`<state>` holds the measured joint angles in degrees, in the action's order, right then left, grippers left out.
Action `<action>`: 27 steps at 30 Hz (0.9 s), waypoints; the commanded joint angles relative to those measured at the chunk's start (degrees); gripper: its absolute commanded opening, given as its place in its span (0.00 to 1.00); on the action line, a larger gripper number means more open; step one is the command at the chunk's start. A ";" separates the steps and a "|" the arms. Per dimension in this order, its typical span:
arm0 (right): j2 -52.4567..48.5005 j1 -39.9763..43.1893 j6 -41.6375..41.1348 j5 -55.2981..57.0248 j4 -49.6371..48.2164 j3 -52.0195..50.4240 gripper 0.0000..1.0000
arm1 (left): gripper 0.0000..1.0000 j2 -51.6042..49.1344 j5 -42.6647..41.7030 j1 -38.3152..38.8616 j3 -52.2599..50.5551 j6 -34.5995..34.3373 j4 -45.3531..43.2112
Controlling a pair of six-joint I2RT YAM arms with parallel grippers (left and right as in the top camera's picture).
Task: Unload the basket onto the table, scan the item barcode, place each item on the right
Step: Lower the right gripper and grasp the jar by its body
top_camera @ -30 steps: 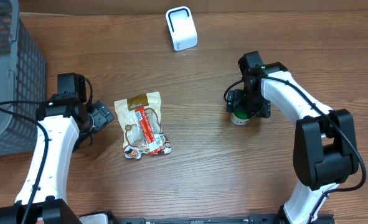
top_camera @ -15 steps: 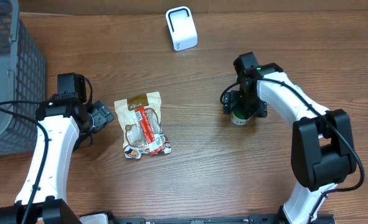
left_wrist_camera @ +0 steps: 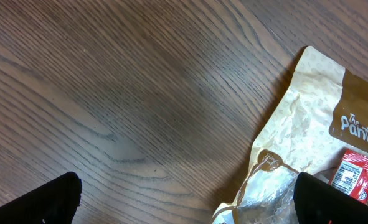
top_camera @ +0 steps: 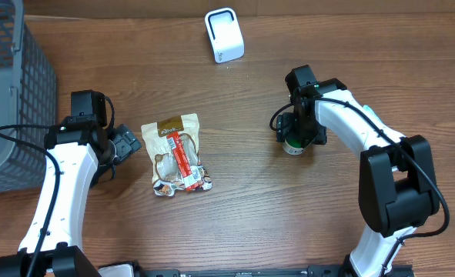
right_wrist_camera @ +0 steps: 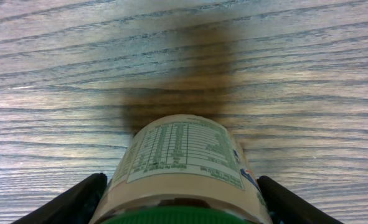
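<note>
A small bottle (right_wrist_camera: 180, 149) with a green cap and a cream nutrition label stands on the wood table, right of centre; the overhead view shows only a bit of the bottle (top_camera: 292, 147) under the arm. My right gripper (right_wrist_camera: 182, 200) comes down over it, one dark finger at each side. No barcode shows on the label face I see. A white scanner (top_camera: 224, 35) stands at the table's far edge. My left gripper (left_wrist_camera: 184, 205) is wide open over the table, and its right finger sits over the edge of a snack pouch (left_wrist_camera: 308, 143).
The tan and red snack pouch (top_camera: 178, 154) lies flat left of centre, just right of my left gripper (top_camera: 127, 145). A grey mesh basket (top_camera: 11, 92) fills the far left. Bare wood lies between the pouch and the bottle.
My right gripper has slid slightly left and its fingers have narrowed around the bottle, which shifted left with it. The left arm and the pouch have not moved.
</note>
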<state>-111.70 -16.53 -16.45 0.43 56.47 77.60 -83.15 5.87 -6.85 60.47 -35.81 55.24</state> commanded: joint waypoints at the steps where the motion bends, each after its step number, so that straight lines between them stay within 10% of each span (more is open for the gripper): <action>1: 1.95 -0.13 0.22 0.37 -0.02 -0.39 0.77 | 1.00 0.00 0.70 -0.09 0.00 0.72 -0.02; 13: 1.95 -0.13 0.22 0.37 0.66 -0.39 0.81 | 1.00 0.00 0.70 -0.09 0.00 0.72 -0.02; 19: 1.95 -0.13 0.22 0.57 0.63 -0.39 0.63 | 1.00 0.00 0.70 -0.09 0.00 0.72 -0.02; 27: 1.95 -0.13 0.20 0.50 -1.20 -0.39 0.63 | 1.00 0.00 0.70 -0.09 0.00 0.72 -0.02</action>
<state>-111.63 -16.56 -16.32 0.47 56.60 77.60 -83.15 5.87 -6.85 60.45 -35.81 55.24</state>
